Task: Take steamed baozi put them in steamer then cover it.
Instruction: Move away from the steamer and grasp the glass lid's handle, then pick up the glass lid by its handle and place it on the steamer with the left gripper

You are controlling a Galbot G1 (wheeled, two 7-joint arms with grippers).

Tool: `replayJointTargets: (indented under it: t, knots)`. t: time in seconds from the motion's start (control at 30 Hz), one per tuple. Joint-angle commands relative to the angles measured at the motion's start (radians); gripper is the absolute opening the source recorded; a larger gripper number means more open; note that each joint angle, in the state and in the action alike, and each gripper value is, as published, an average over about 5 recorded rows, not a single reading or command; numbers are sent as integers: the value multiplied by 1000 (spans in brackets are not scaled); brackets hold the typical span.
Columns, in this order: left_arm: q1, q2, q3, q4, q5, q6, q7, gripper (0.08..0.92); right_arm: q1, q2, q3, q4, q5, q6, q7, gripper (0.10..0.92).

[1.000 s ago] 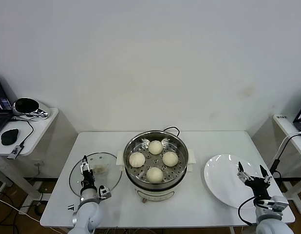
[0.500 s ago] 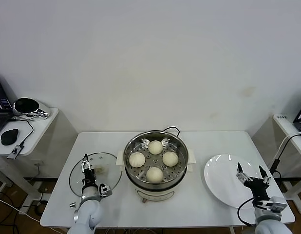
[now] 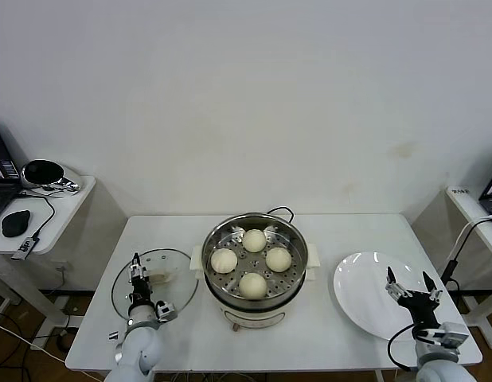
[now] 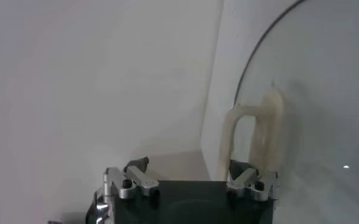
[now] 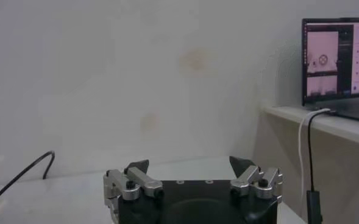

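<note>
Several cream-white baozi (image 3: 253,284) sit on the perforated tray inside the steel steamer (image 3: 298,243) at the table's middle. The clear glass cover (image 3: 173,265) lies flat on the table to its left, with its cream handle (image 3: 159,277) up. My left gripper (image 3: 150,285) hovers low over the cover, open. In the left wrist view the handle (image 4: 253,131) stands just beyond one finger (image 4: 242,172) of that gripper (image 4: 188,166). My right gripper (image 3: 408,277) waits open over the right part of the plate, nothing between its fingers (image 5: 190,164).
A flat white plate (image 3: 364,300) lies bare at the right of the table. The steamer's black cord (image 3: 282,211) runs off behind it. A side table (image 3: 63,208) stands at the left with a mouse and headset. A laptop (image 5: 337,66) sits on a shelf to the right.
My left gripper has shifted slightly to the left over the cover. The right gripper has drifted a little toward the front.
</note>
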Motion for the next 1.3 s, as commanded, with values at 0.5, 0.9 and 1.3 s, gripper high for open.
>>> replayJointTargets:
  t: [0.5, 0.9, 1.3]
  knots:
    - [27, 6, -2, -39, -8, -45, -14, 180, -12, 6, 5, 18, -9, -1, 0, 823]
    - [204, 2, -90, -443, 25, 98, 102, 146, -4, 31, 36, 35, 11, -16, -1, 823]
    - [290, 55, -99, -767, 111, 282, 281, 146, 3, 90, 48, 26, 3, -3, -3, 823]
